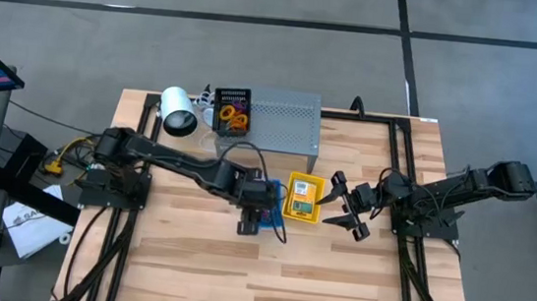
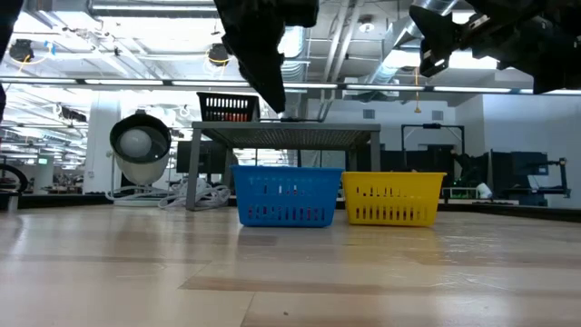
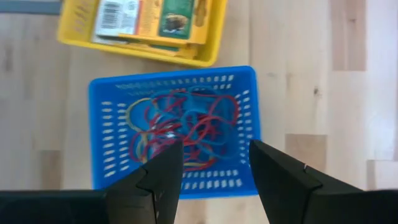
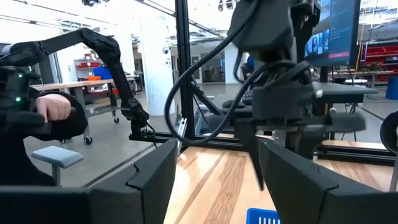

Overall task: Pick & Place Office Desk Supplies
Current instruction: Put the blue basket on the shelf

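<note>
Left gripper (image 3: 214,171) hangs released over blue basket (image 3: 249,124); tangled rubber bands (image 3: 180,127) could lift in clumps. Right gripper (image 1: 347,206) released, idle.

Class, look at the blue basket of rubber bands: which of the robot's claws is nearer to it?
Left. The left claw hangs open directly above the blue basket; the right claw waits open beyond the yellow basket.

Tangled rubber-band loops (image 3: 180,127), red, blue and yellow, lie in the blue basket (image 3: 106,134). Yellow-and-green crayon boxes (image 3: 152,18) lie flat in the adjacent yellow basket (image 3: 74,37).
</note>
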